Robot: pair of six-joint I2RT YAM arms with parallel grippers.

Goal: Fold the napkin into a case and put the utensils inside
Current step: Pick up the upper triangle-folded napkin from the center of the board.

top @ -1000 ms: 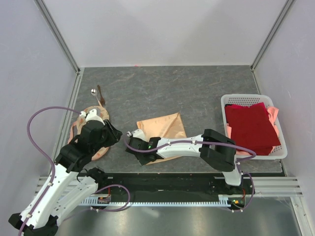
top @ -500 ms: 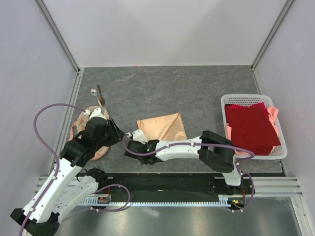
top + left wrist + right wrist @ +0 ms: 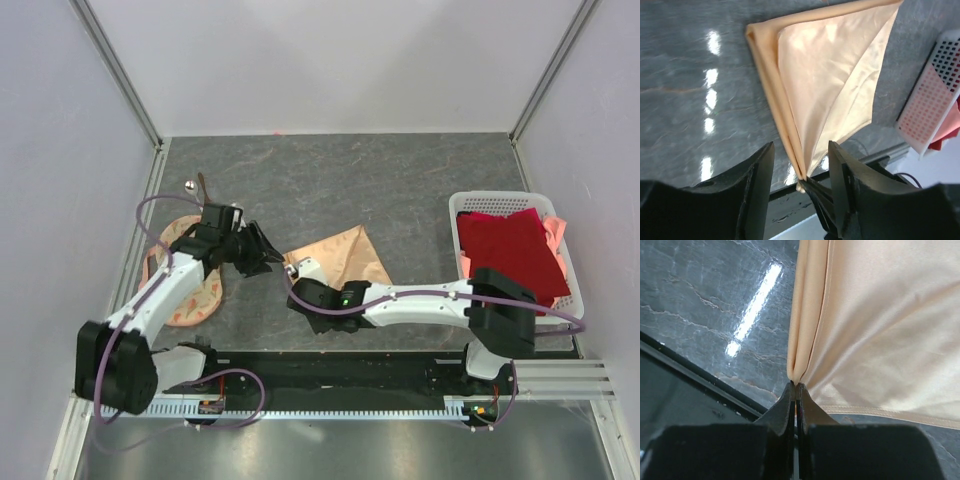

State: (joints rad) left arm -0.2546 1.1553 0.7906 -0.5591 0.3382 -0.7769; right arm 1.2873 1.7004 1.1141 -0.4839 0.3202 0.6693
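The peach-orange napkin (image 3: 340,256) lies folded into a four-sided shape in the middle of the table. My right gripper (image 3: 298,276) is shut on its near-left corner; in the right wrist view the jaws (image 3: 796,385) pinch the folded layers of the napkin (image 3: 880,330). My left gripper (image 3: 272,252) is open by the napkin's far-left corner. In the left wrist view its fingers (image 3: 800,147) straddle the pinched tip of the napkin (image 3: 830,75) without touching it. The silver spoon (image 3: 189,185) and the brown stick (image 3: 204,188) lie at the far left. No finished case is in view.
A round cream cloth with orange print (image 3: 190,285) lies under my left arm. A white lattice basket (image 3: 500,197) with a dark red cloth (image 3: 512,255) stands at the right; it also shows in the left wrist view (image 3: 935,100). The black front rail runs just in front of the napkin's near corner.
My left arm has swung away from the cream cloth and reached right to the napkin's corner. My right gripper has shifted slightly right and closed on the near-left corner.
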